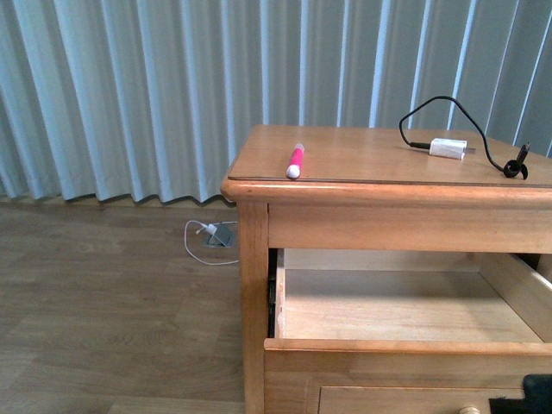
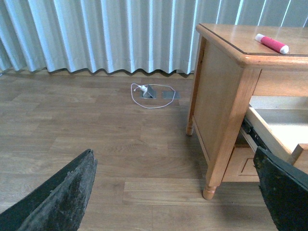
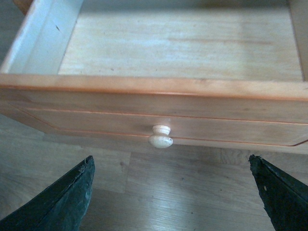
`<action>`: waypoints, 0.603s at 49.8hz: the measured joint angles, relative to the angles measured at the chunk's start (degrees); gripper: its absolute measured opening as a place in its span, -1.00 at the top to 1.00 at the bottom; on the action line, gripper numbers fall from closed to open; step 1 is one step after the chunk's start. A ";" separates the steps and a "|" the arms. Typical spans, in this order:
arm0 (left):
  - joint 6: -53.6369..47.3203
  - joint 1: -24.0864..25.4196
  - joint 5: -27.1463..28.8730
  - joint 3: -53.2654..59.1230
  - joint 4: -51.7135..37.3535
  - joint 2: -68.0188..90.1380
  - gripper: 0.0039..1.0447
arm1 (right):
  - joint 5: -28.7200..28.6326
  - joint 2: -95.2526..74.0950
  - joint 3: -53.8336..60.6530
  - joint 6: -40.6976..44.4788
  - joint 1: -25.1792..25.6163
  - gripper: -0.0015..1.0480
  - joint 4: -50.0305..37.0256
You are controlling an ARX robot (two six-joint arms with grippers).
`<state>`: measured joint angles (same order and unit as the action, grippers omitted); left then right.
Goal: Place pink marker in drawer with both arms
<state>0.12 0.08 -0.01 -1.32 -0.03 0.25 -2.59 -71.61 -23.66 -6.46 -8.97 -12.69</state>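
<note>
The pink marker [image 1: 295, 161] lies on the wooden nightstand's top near its front left corner, white cap toward me; it also shows in the left wrist view [image 2: 272, 43]. The drawer [image 1: 397, 348] is pulled open, its light interior empty. In the right wrist view the drawer's front rim [image 3: 154, 86] and pale knob [image 3: 160, 136] sit just ahead of my right gripper [image 3: 171, 192], which is open, empty and apart from the knob. My left gripper [image 2: 175, 192] is open and empty, well above the floor, in front of the nightstand and to its left.
A white charger block [image 1: 448, 148] with a black cable [image 1: 448, 108] lies on the tabletop at the right. A white cord and grey plate [image 1: 216, 235] lie on the wood floor by the curtain. The nightstand leg [image 2: 210, 191] stands well below my left gripper.
</note>
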 joint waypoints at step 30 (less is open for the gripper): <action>0.00 0.00 0.00 0.00 0.00 -0.02 -0.89 | -10.67 35.63 -0.28 5.60 12.24 -0.84 24.13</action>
<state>0.12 0.08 -0.01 -1.32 -0.03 0.23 -13.26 -35.99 -23.94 -0.86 3.27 11.44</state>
